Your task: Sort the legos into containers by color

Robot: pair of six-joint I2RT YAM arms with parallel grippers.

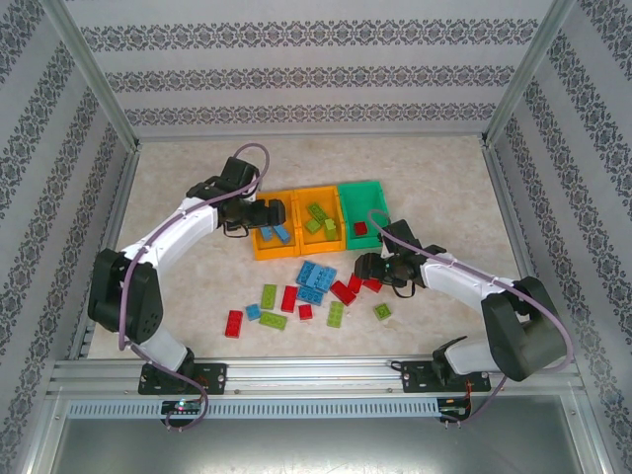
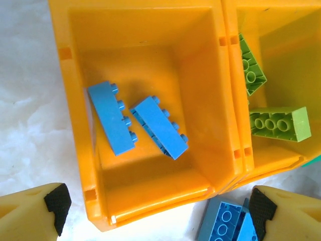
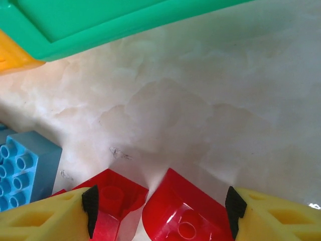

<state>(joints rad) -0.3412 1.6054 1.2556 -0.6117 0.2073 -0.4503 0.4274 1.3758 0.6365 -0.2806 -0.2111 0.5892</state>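
Hovering left gripper (image 2: 158, 213), released and empty, above orange bin (image 2: 150, 60) holding blue bricks (image 2: 113, 118), frame centre. Straddling red bricks (image 3: 113, 198) at bottom edge with right gripper (image 3: 160, 211) spread, perhaps touching neither. Next, likely needing closing on one, then carrying to green bin (image 3: 100, 20), upper left.

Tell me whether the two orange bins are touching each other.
Touching. The left wrist view shows the left orange bin and the middle orange bin with rims pressed together, no table visible between them.
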